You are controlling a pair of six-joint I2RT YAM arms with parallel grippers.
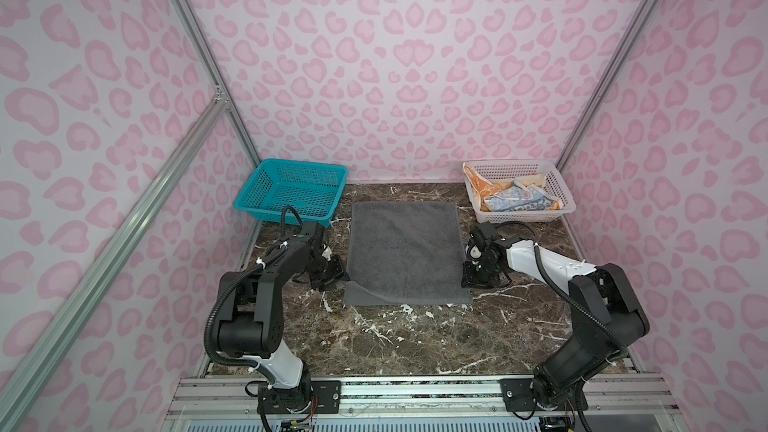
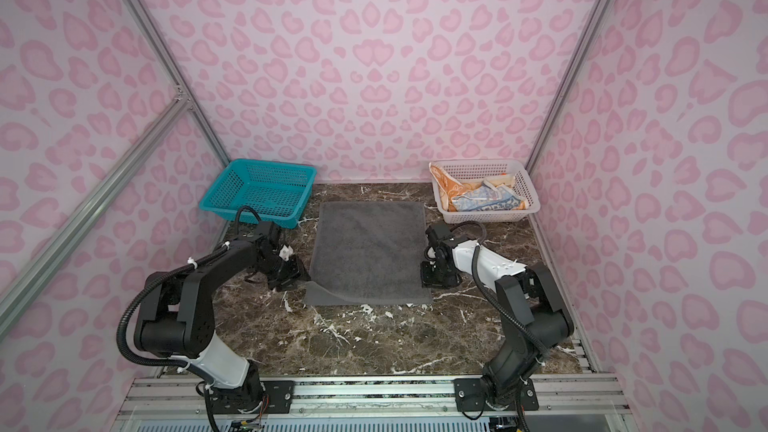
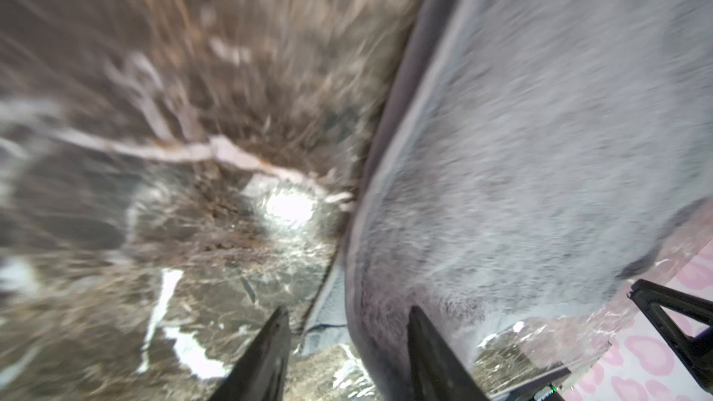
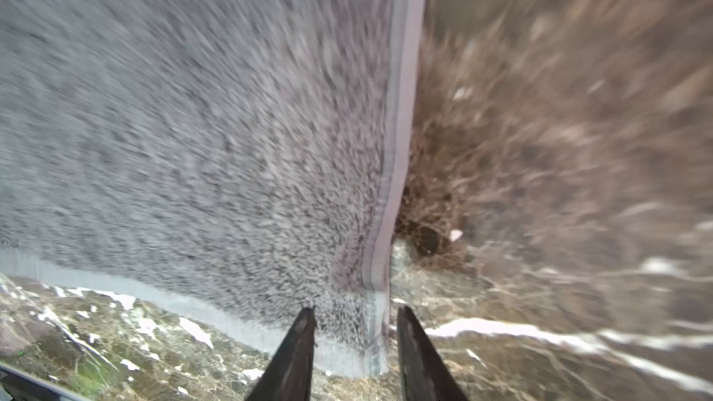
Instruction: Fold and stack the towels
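Left claw parted, gripping nothing, fingers astride the hem of the grey towel at its near-left corner. Right claw likewise parted and empty, straddling the near-right corner, one finger over terry, one over bare table. Low and symmetrical on either flank, probably for handling both near corners together and keeping the cloth square. Grey towel spread flat across the middle of the table, nearer the back edge than the front, long sides running front to back. At its near-left corner, a lower layer peeking out from under a lifted lip: apparently doubled over once already, not quite aligned. Both wrist views smeared by motion, so no telling finer contact. Orange towel and multicolour towel crumpled in the white basket at the back-right corner, unfolded, seemingly awaiting their turn. Teal basket at the back-left corner, empty, likely meant for the finished stack.
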